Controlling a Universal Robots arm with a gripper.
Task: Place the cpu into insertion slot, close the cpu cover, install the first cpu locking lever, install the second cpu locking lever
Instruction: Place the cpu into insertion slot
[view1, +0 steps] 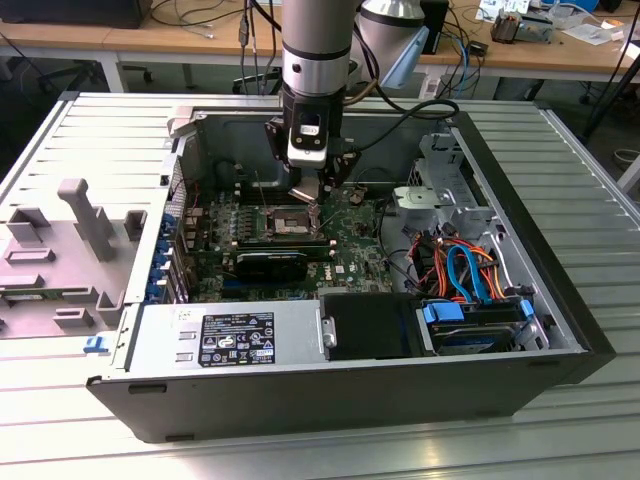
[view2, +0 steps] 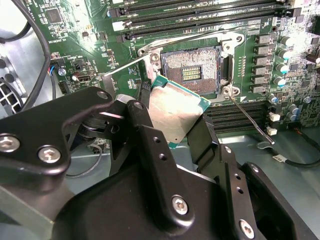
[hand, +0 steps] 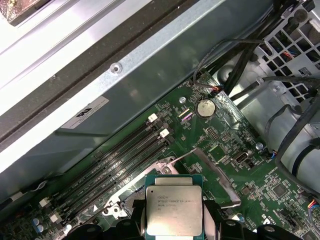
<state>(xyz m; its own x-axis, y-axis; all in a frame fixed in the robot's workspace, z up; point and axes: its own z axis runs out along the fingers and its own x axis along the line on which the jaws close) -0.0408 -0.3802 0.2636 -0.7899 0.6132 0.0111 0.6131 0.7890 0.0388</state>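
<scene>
The small square silver-topped cpu (view2: 172, 107) is pinched by opposite edges between the black gripper (view2: 175, 122) jaws. It is held tilted, metal top toward the wrist, above the open silver-rimmed insertion slot (view2: 192, 72). Being square, no long axis is seen.

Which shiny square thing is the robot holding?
The cpu, the solid silver chip pinched in the end effector. The cover is only a hollow frame, tilted up at the edge of the slot.
</scene>
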